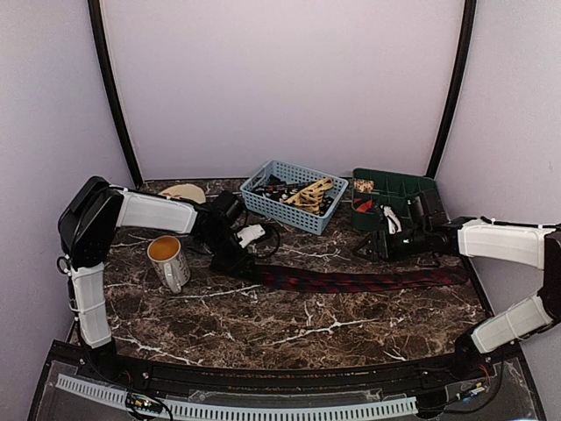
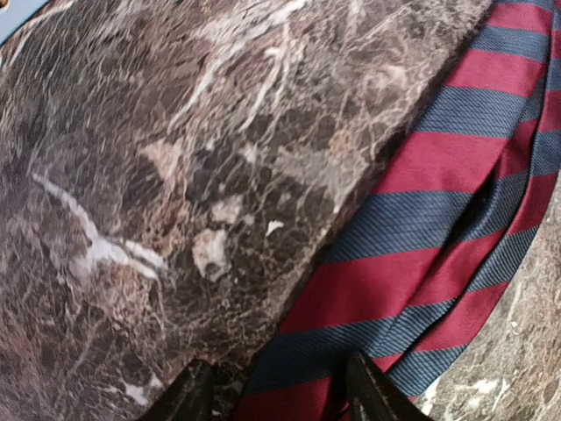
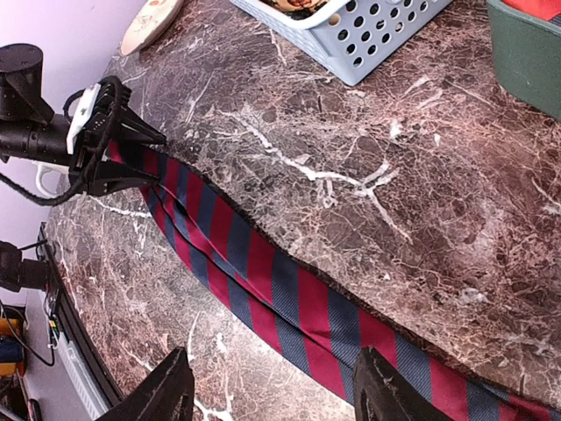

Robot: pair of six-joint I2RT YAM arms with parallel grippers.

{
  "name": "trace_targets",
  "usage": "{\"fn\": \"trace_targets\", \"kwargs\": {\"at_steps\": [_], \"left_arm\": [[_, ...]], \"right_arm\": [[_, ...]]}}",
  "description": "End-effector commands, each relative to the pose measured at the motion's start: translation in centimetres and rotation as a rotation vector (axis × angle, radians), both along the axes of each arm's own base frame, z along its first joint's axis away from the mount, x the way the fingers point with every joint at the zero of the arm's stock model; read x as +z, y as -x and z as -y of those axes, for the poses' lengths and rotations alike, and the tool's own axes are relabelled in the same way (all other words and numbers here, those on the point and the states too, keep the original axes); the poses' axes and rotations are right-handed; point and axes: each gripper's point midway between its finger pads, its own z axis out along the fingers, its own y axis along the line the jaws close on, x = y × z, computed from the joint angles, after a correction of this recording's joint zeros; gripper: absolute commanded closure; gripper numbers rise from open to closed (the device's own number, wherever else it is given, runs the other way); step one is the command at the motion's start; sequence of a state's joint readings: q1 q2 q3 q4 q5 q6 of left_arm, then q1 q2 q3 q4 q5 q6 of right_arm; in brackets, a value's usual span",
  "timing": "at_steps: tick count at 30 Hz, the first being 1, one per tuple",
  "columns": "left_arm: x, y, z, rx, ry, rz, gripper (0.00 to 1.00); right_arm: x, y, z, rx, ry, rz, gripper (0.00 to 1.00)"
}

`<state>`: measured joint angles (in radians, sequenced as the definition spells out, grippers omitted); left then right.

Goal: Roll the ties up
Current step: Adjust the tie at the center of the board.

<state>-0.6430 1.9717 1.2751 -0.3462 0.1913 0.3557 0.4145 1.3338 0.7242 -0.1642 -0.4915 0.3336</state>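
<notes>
One tie (image 1: 351,281), dark blue with red diagonal stripes, lies stretched left to right across the marble table (image 1: 263,333). My left gripper (image 1: 241,263) is down at its left end. In the left wrist view the left gripper (image 2: 280,395) stands open astride the tie (image 2: 421,228): the right finger is over the cloth and the left finger (image 2: 188,395) over bare marble. My right gripper (image 1: 364,250) hovers near the tie's right part. In the right wrist view the right gripper (image 3: 276,395) is open above the tie (image 3: 263,272), which runs diagonally to the left gripper (image 3: 131,149).
A white mug (image 1: 168,261) stands left of the tie's end. A blue perforated basket (image 1: 289,167) with several tan and dark items sits at the back centre. A green bin (image 1: 399,180) is at the back right. A tan disc (image 1: 182,191) lies at the back left.
</notes>
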Motion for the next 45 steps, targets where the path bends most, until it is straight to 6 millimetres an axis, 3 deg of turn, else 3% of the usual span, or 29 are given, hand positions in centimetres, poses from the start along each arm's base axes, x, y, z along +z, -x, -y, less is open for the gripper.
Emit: {"fn": "trace_targets", "kwargs": {"at_steps": [1,6,10,14,17,24,28,30,33,35,36,39,45], "left_arm": [[-1.1,0.0,-0.6,0.0,-0.042,-0.038,0.51],[-0.9,0.3,-0.5,-0.017,-0.041,-0.052,0.76],[2.3,0.2,1.0,-0.032,0.051,-0.04,0.9],[6.2,0.8,2.3,-0.077,0.159,-0.016,0.93],[7.5,1.8,2.2,-0.103,0.182,-0.015,0.94],[8.2,4.7,1.1,-0.149,0.205,-0.053,0.94],[6.8,6.7,-0.1,-0.184,0.163,-0.107,0.92],[5.7,7.0,-1.1,-0.175,0.111,-0.119,0.82],[5.5,6.5,-1.4,-0.151,0.096,-0.092,0.53],[6.2,6.0,-0.3,-0.155,0.136,-0.035,0.19],[6.6,6.0,0.5,-0.172,0.156,-0.003,0.12],[6.8,6.7,3.6,-0.253,0.174,0.097,0.02],[5.1,6.4,8.4,-0.34,0.197,0.138,0.01]], "right_arm": [[1.6,-0.4,-0.7,0.02,-0.03,0.056,0.39],[1.2,-0.4,-0.4,0.005,-0.018,0.052,0.4],[0.8,-0.4,-0.3,0.002,-0.005,0.043,0.42],[0.7,-0.4,-0.3,0.003,0.0,0.039,0.43],[0.6,-0.3,-0.2,0.007,0.003,0.038,0.44],[0.1,-0.1,-0.1,0.013,0.014,0.031,0.45],[0.0,0.0,-0.1,0.021,0.018,0.03,0.44],[-0.1,0.0,-0.1,0.023,0.021,0.028,0.44],[-0.2,0.1,-0.1,0.029,0.025,0.028,0.43],[-0.2,0.1,-0.1,0.029,0.029,0.029,0.43],[-0.2,0.0,-0.1,0.029,0.03,0.03,0.43],[0.0,-0.1,0.0,0.024,0.031,0.037,0.42],[-0.1,0.0,0.3,0.015,0.045,0.035,0.42]]}}
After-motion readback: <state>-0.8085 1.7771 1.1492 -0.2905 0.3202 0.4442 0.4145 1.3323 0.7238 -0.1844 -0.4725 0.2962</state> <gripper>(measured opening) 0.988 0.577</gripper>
